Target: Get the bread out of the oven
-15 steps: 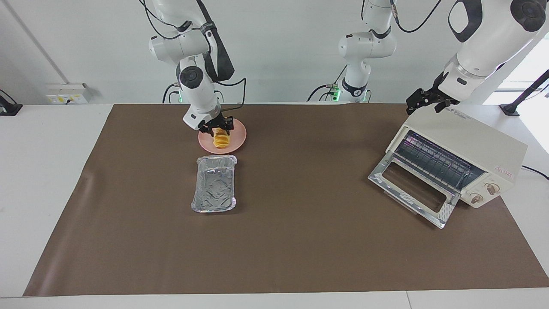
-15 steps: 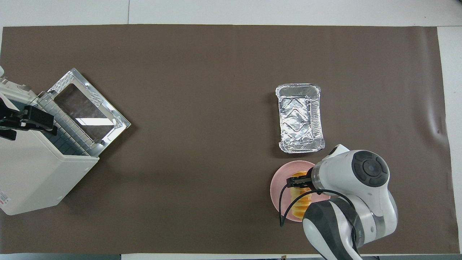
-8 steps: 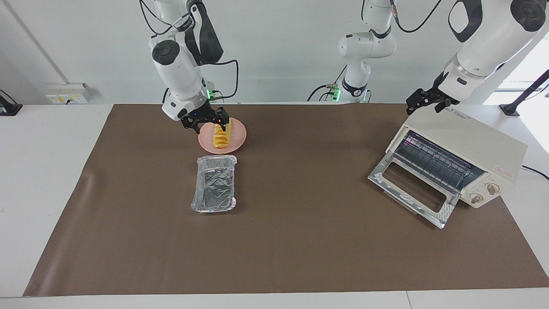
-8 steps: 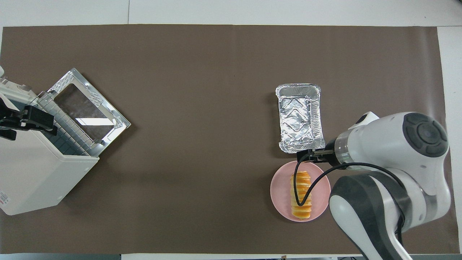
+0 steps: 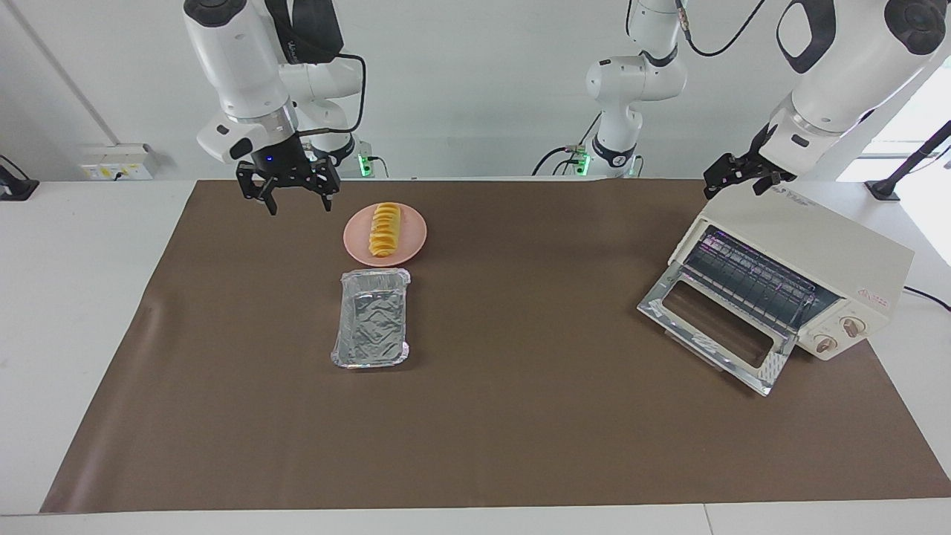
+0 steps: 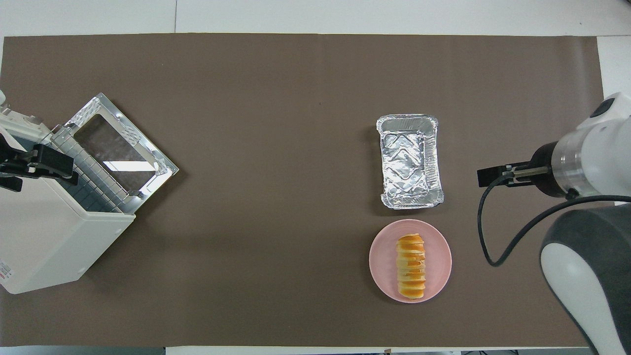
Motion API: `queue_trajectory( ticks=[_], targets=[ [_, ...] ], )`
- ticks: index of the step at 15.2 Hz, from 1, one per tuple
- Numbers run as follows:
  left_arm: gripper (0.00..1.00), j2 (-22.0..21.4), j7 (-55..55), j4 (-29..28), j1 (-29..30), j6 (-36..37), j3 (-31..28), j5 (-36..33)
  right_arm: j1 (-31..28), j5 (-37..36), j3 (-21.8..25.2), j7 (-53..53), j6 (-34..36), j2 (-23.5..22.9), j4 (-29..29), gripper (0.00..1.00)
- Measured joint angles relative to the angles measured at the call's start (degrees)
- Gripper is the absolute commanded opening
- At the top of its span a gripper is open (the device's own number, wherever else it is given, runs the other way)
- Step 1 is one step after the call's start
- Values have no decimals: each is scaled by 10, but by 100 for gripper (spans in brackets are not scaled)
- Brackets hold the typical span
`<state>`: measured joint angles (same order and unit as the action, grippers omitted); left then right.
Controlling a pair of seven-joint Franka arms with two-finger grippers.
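Bread [image 5: 384, 229] lies lengthwise on the pink plate [image 5: 414, 236], nothing touching it. You'll find the plate toward the right arm's end of the table, just nearer the robots than the foil tray [image 5: 371, 319], which sits empty beside it, not touching.

Right gripper [image 5: 285, 195] hangs in the air over bare brown mat [image 5: 520, 416], off to the side of the plate toward the right arm's end. Jaws spread wide, holding nothing. You can read that as a release posture: the loaf is down, and the gripper is clear of it.

Oven [image 5: 806, 260] stands at the left arm's end, set at an angle, its glass door [image 5: 713, 327] dropped fully open onto the mat. Wire rack [image 5: 750, 279] is bare (no loaf or tray visible inside). The open door is likely what gave access to the rack.

Left gripper [image 5: 735, 178] waits at the oven's top corner nearest the robots, jaws parted, holding nothing. Whether it touches the casing, you cannot tell from here.

Judgement: with the loaf on the plate and the rack bare, the task looks essentially done.
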<state>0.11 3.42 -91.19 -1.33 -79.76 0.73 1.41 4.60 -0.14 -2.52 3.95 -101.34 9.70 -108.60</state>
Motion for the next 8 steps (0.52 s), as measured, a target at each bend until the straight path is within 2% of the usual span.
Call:
queue_trajectory(
  ticks=[5,8],
  targets=[
    [100,0,0,0,0,0,0,0,-29,-1,1,-14,72,-48,98,100],
    [100,0,0,0,0,0,0,0,-38,-1,1,-14,95,-62,110,100]
  ],
)
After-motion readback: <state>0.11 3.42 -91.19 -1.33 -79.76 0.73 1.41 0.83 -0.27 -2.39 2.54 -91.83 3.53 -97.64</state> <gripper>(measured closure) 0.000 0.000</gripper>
